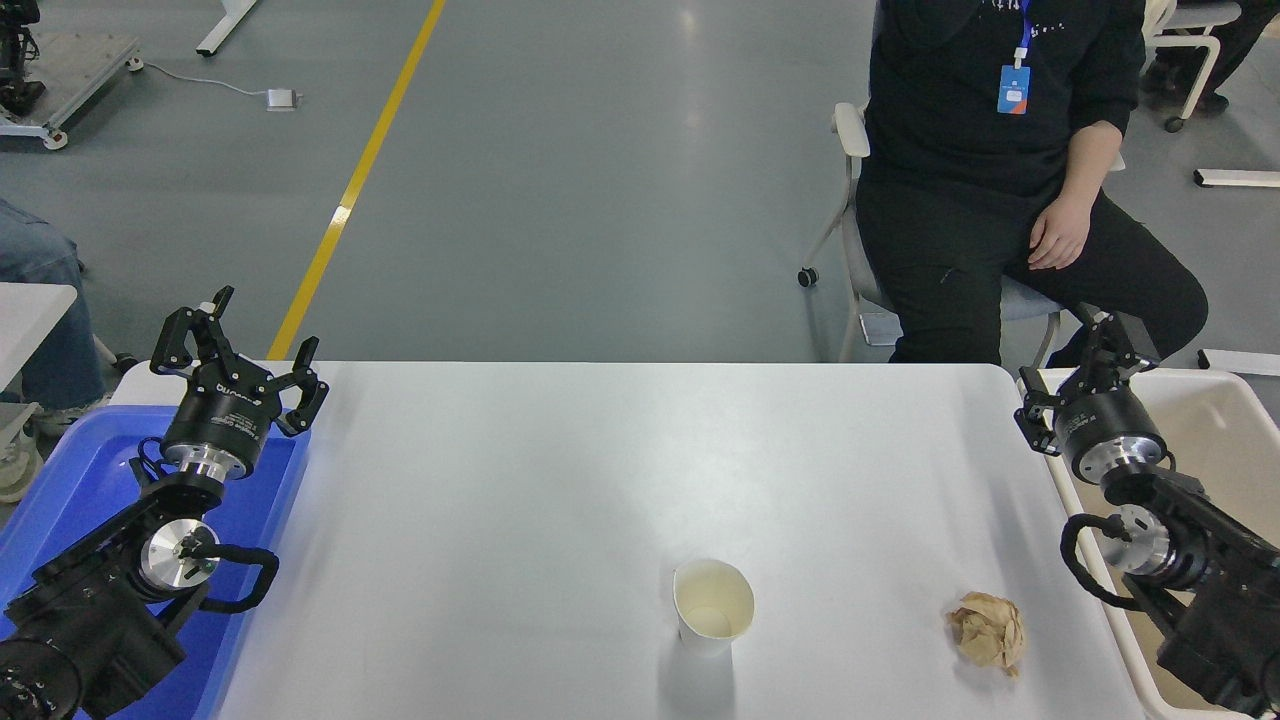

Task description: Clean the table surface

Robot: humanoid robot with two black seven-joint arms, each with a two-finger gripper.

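Note:
The white table surface (560, 480) fills the middle of the view. A white paper cup (712, 605), dented at the rim, stands upright near the front, right of centre. A crumpled brown paper ball (987, 630) lies near the front right. My right gripper (1085, 365) is open and empty at the table's right edge, over the rim of the beige bin, well behind the paper ball. My left gripper (235, 335) is open and empty, parked at the far left over the blue tray.
A blue plastic tray (70, 480) lies at the table's left end. A beige plastic bin (1220, 430) stands at the right end. A person in black (1000, 170) sits on a chair beyond the far right edge, one hand resting on a thigh.

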